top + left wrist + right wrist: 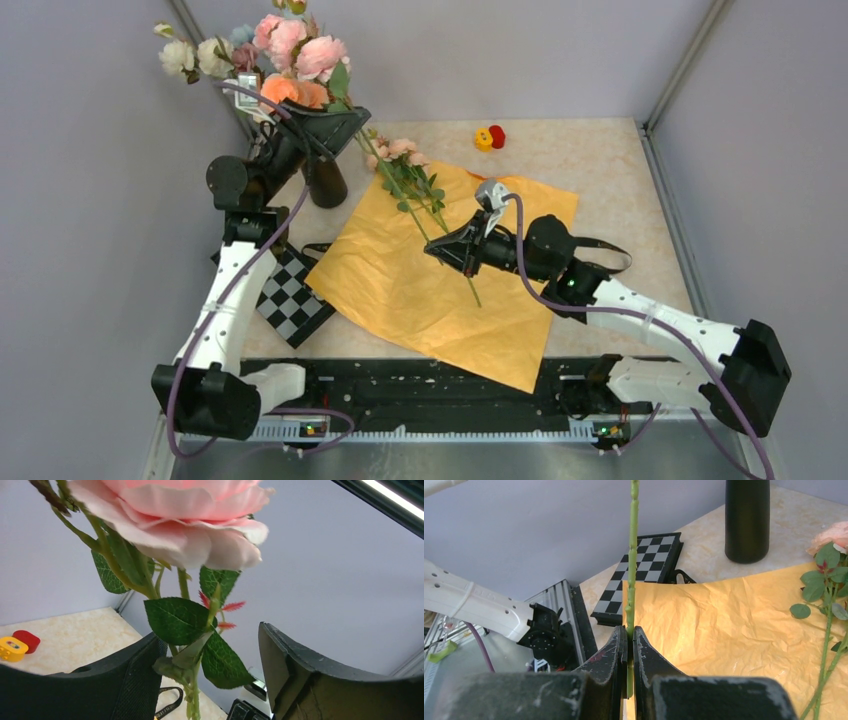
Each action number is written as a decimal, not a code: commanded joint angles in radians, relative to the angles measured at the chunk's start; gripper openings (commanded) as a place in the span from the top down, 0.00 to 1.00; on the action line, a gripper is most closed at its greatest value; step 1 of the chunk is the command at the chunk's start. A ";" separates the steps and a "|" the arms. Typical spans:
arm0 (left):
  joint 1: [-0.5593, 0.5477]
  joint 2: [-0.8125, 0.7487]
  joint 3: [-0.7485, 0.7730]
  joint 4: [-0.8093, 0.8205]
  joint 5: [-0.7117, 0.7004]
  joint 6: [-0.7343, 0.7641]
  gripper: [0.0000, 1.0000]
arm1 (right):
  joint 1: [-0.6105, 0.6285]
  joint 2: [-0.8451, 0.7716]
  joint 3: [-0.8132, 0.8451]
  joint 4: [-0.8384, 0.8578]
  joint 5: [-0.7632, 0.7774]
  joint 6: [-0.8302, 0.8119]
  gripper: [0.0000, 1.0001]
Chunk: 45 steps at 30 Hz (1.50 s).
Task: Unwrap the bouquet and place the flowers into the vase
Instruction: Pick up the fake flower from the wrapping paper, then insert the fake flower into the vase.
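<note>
- Your right gripper (pixel 630 630) clamps a flower stem (pixel 633 555) over orange paper (pixel 420 290).
- Your left gripper (pixel 209 632), released, straddles a rose stem (pixel 182 585) above the far-left vase (pixel 325 180).
- Flowers (pixel 405 165) lie on paper's far edge.

No legible txt, labels, brands or nos. in any view, bar the lettering on the black strap

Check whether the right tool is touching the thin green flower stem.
Touching. The right wrist view shows the right tool shut on the flower stem, its jaws pressed against the stem from both sides with no gap.
</note>
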 commanded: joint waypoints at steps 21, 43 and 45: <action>0.050 -0.059 0.036 -0.072 -0.016 0.112 1.00 | 0.013 -0.009 0.072 -0.001 0.042 -0.037 1.00; 0.355 -0.186 0.013 -0.401 -0.072 0.735 1.00 | -0.220 -0.133 0.047 -0.267 0.237 -0.031 0.18; 0.404 -0.195 -0.001 -0.376 -0.092 0.739 1.00 | -0.266 -0.136 0.055 -0.323 0.234 -0.046 0.17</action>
